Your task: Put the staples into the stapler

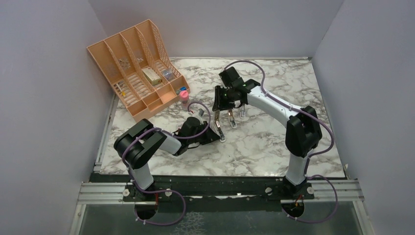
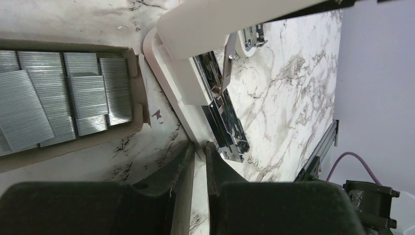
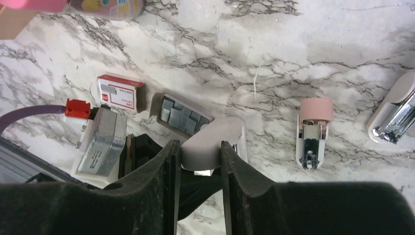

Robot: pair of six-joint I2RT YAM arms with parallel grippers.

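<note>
The stapler (image 2: 195,83) is pale, hinged open, with its chrome magazine (image 2: 225,122) bare. My right gripper (image 3: 199,152) is opening around the raised pale cover (image 3: 213,144); this shows in the top view (image 1: 224,100). My left gripper (image 2: 198,152) lies low on the table (image 1: 214,133), its fingers nearly together on the end of the stapler's white base. The staples (image 2: 63,98) are silvery strips in a flat grey tray just left of the stapler; the tray also shows in the right wrist view (image 3: 183,115). The red-and-white sleeve (image 3: 117,92) lies beside it.
Two more small staplers lie right of the work spot, a pink one (image 3: 313,137) (image 1: 231,119) and a pale one (image 3: 395,115) (image 1: 241,112). A pink-capped bottle (image 1: 184,96) stands by the peach desk organiser (image 1: 134,68) at the back left. Walls enclose three sides.
</note>
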